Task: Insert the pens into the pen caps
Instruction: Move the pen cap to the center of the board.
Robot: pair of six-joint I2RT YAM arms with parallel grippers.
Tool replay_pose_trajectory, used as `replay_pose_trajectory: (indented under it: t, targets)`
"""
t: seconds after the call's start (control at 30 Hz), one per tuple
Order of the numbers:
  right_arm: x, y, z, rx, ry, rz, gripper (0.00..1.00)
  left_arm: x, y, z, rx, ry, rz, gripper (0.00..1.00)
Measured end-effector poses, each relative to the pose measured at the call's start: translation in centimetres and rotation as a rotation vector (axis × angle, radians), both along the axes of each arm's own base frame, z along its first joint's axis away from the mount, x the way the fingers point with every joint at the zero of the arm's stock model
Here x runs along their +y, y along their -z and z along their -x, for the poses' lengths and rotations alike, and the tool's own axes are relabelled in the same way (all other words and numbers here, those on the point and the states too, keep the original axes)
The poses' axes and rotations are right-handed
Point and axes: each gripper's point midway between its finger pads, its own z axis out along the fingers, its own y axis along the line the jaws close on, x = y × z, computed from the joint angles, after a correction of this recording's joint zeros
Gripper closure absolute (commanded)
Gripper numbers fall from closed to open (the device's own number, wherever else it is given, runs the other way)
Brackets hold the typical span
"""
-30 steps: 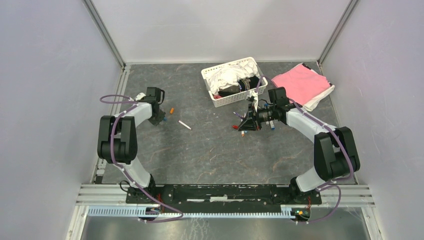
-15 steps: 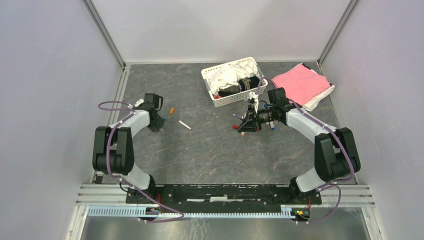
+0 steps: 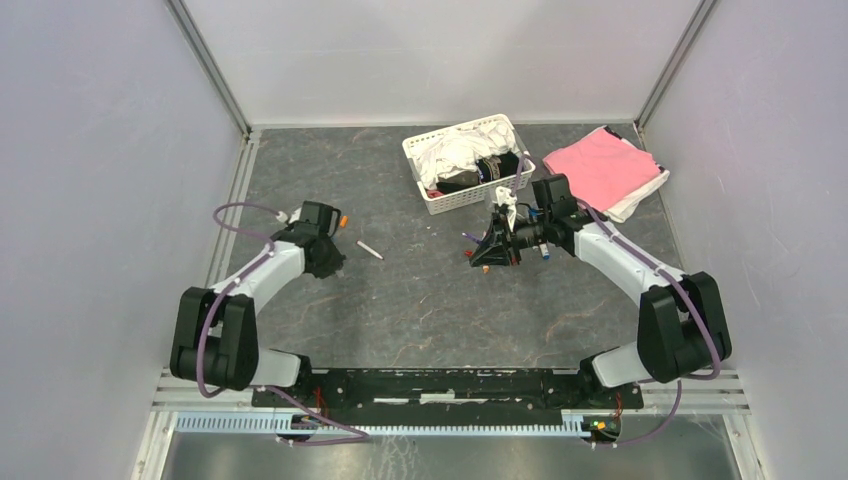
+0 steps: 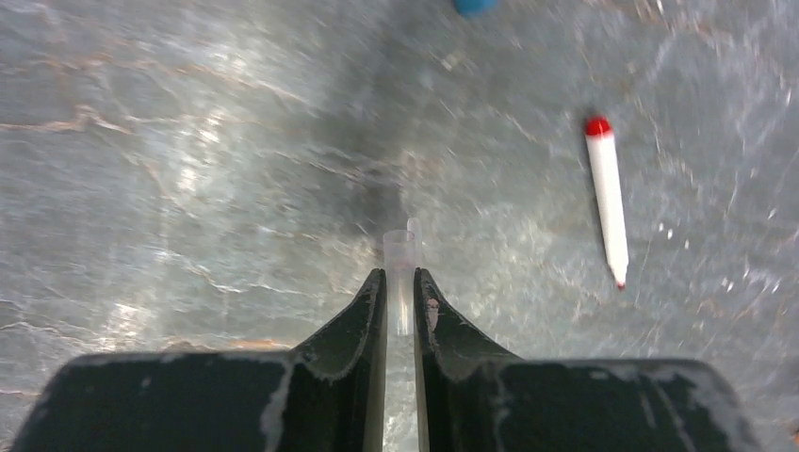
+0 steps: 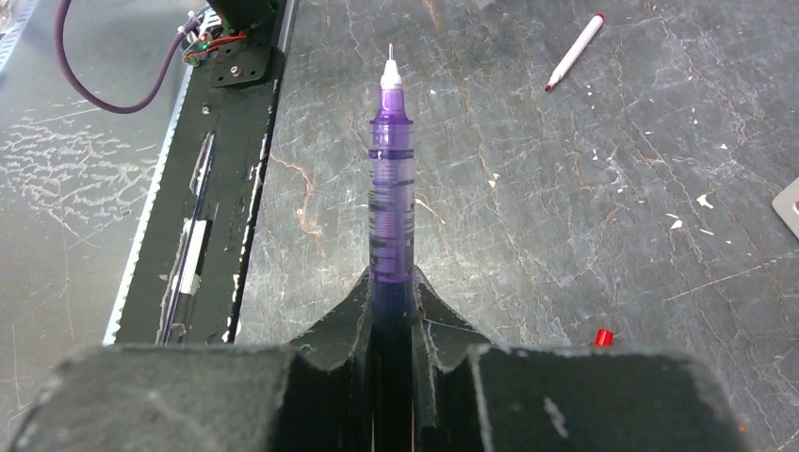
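Grey marbled tabletop [image 3: 420, 300]; right gripper [image 5: 392, 278] tight on purple pen [image 5: 391, 169]; left gripper [image 4: 400, 280] narrow around seemingly clear cap [image 4: 400, 250]

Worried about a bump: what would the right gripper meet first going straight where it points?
Probably bare table, touched by the purple pen that the right gripper holds; depth is unclear. The white pen lies off to one side.

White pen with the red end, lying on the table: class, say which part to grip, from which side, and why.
Mid-barrel of the white pen, from straight above, jaws closing across its width, seems best. It lies flat on the table with bare surface along both long sides, and its ends stay free.
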Motion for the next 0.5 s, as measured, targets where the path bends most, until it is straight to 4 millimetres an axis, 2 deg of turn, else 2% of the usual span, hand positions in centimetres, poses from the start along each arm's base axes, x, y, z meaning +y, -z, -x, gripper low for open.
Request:
replay_pose_trajectory:
  t: [0.23, 0.4, 0.5]
  targets:
    - [0.0, -0.7, 0.1, -0.022, 0.0, -0.008, 1.0, -4.6, 1.6, 2.2, 0.069, 0.23, -0.068, 0.98]
    - [-0.2, -0.5, 0.3, -0.025, -0.004, 0.0, 1.0, -6.9, 1.8, 3.1, 0.079, 0.35, -0.092, 0.96]
    - [-0.3, -0.3, 0.4, -0.023, -0.006, 0.009, 1.0, -7.9, 1.8, 3.6, 0.083, 0.414, -0.085, 0.91]
